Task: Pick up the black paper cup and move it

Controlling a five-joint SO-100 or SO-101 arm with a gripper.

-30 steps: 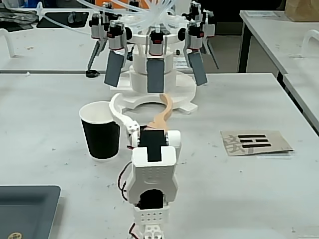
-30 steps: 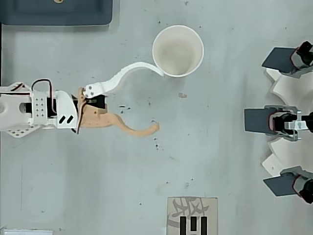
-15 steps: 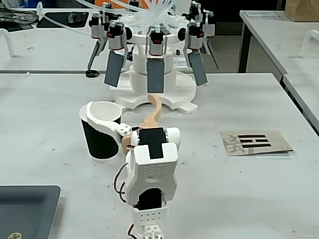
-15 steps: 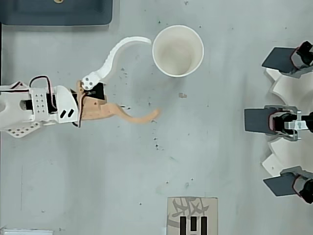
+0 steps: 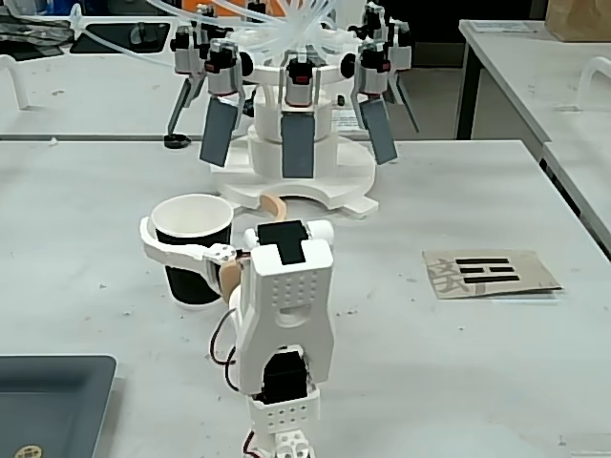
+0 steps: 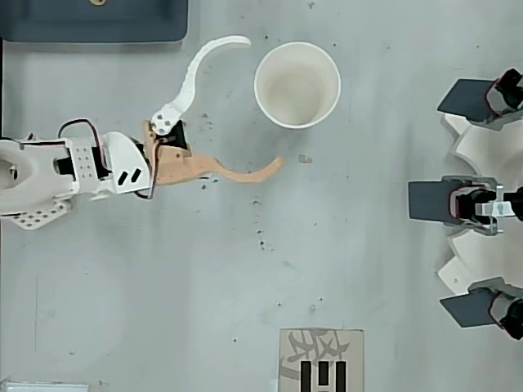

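The black paper cup (image 5: 191, 277) stands upright on the grey table, left of the arm in the fixed view. From overhead its white inside (image 6: 297, 84) shows and it holds nothing. My gripper (image 5: 208, 213) (image 6: 263, 100) is open wide. Its white curved finger (image 6: 196, 69) reaches toward one side of the cup and its tan finger (image 6: 245, 171) toward the other. The cup sits at the mouth of the jaws, just past the fingertips in the overhead view. Neither finger touches the cup.
A white fixture with several dark paddles (image 5: 296, 124) (image 6: 474, 200) stands beyond the cup. A dark tray (image 5: 48, 401) (image 6: 94, 20) lies near the arm's base. A printed card (image 5: 489, 272) (image 6: 320, 359) lies flat on the table. Another table (image 5: 563, 76) adjoins at the right.
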